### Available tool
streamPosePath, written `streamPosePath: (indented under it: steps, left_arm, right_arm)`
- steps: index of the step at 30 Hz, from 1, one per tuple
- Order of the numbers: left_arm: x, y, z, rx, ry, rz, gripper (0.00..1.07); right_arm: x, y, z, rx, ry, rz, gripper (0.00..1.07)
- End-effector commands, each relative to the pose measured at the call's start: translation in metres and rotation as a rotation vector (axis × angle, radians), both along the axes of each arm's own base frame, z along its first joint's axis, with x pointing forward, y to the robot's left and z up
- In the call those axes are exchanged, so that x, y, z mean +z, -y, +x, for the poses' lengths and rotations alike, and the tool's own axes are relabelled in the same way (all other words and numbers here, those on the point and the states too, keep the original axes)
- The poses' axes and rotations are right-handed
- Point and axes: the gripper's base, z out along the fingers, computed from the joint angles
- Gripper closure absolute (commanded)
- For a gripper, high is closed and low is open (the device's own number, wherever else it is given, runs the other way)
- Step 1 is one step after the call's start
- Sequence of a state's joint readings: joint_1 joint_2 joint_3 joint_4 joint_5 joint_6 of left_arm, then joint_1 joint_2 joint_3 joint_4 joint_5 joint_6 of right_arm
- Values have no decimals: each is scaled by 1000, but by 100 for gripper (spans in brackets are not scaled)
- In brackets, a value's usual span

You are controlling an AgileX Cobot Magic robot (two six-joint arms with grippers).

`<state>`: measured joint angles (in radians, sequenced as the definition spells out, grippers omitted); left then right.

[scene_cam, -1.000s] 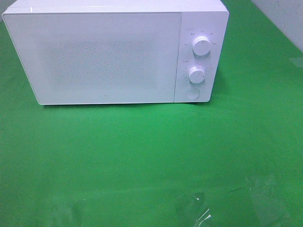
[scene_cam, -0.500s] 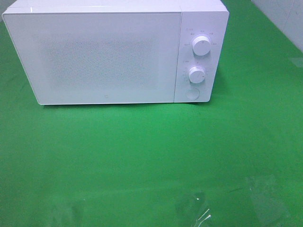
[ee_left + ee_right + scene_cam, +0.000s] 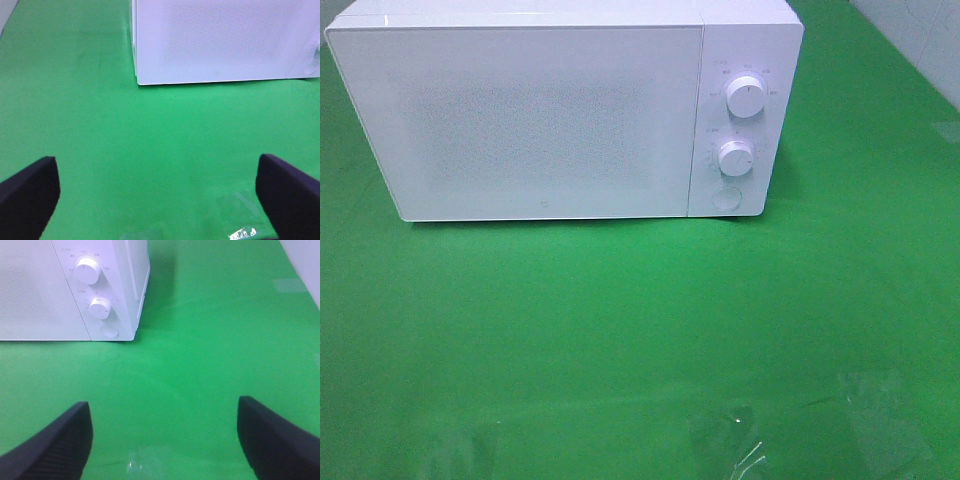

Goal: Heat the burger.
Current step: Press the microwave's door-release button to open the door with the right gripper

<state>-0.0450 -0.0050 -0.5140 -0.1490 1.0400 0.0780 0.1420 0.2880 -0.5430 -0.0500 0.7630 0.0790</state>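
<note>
The burger is out of view in every frame. A white microwave point(image 3: 560, 110) stands at the back of the green table, its door shut, with two round knobs point(image 3: 745, 97) and a button on its right panel. It also shows in the left wrist view as the microwave point(image 3: 220, 40) and in the right wrist view as the microwave point(image 3: 75, 285). My left gripper point(image 3: 160, 200) hangs open over bare green cloth, well in front of the door. Open too, my right gripper point(image 3: 165, 440) holds nothing and hovers to the right of the knob panel. Neither gripper appears in the exterior view.
A green cloth point(image 3: 620, 320) covers the table. Clear tape patches point(image 3: 740, 445) shine near the front edge. A pale wall point(image 3: 920, 40) borders the table at the far right.
</note>
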Motion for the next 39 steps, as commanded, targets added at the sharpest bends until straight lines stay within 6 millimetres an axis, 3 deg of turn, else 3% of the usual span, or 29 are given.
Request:
streamPosePath:
  steps: [1,11,18,21,25,28,34,39]
  left_arm:
    - [-1,0,-2,2,20,-7,6]
    - [-1,0,-2,2,20,-7,6]
    - [-1,0,-2,2,20,-7,6]
    - [-1,0,-2,2,20,-7,6]
    - [-1,0,-2,2,20,-7,6]
    - [-1,0,-2,2,20,-7,6]
    - [-1,0,-2,2,20,-7,6]
    - [-1,0,-2,2,20,-7,6]
  right_arm:
    - [6,-3,19,-2,27,7,31]
    - [-1,-10,64,6,-23,4,31]
    - [-17,-17,109,14,-68,-1,31]
    - [-19,-17,113,14,-67,0,31]
    - [-28,-21,138,21,-41,4,31]
    - [-30,-22,142,23,-30,6,31]
    - [-48,-28,172,35,23,16,31]
    - [-58,-29,176,43,77,21,31]
